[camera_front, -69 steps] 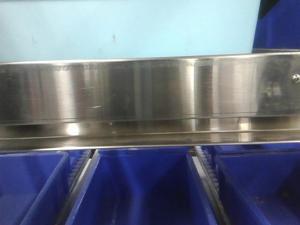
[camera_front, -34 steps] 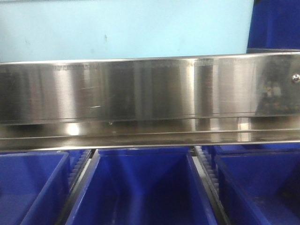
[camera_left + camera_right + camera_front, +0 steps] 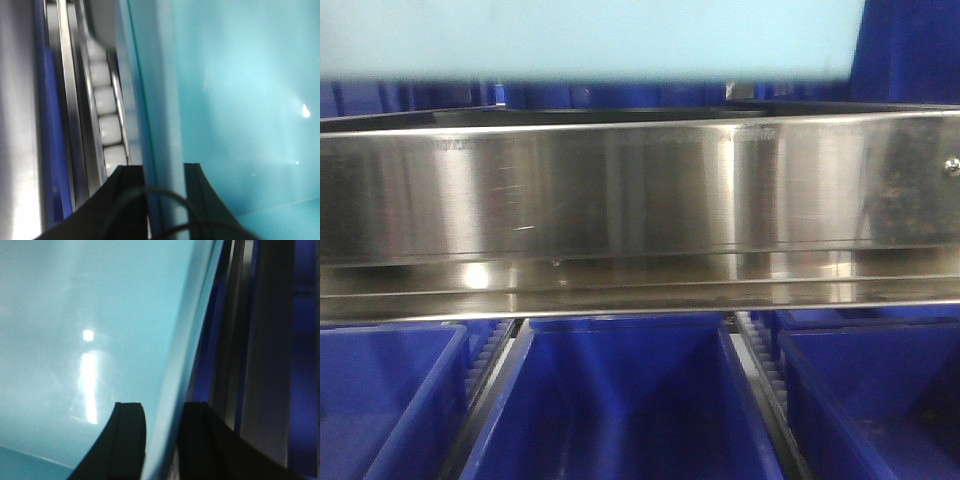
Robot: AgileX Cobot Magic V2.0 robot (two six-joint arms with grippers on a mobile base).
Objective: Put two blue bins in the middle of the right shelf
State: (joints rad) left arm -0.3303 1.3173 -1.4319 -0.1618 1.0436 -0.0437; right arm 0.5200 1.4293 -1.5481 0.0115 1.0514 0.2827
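Note:
A pale blue bin (image 3: pixel 590 35) hangs across the top of the front view, above the steel shelf rail (image 3: pixel 640 190). My left gripper (image 3: pixel 162 170) is shut on the bin's left wall (image 3: pixel 160 125), one black finger on each side of it. My right gripper (image 3: pixel 162 407) is shut on the right wall (image 3: pixel 172 365) in the same way. The bin's smooth pale inside (image 3: pixel 75 315) fills most of both wrist views. Neither gripper shows in the front view. Whether one bin or two nested ones are held cannot be told.
Three dark blue bins (image 3: pixel 620 400) stand side by side under the rail. More dark blue bins (image 3: pixel 620 95) show behind the rail, and one at the upper right (image 3: pixel 910 50). A white roller track (image 3: pixel 107 115) runs beside the held bin's left wall.
The pale blue bin has risen in the front view. Its lower edge now sits above the rail, uncovering dark blue bins behind it.

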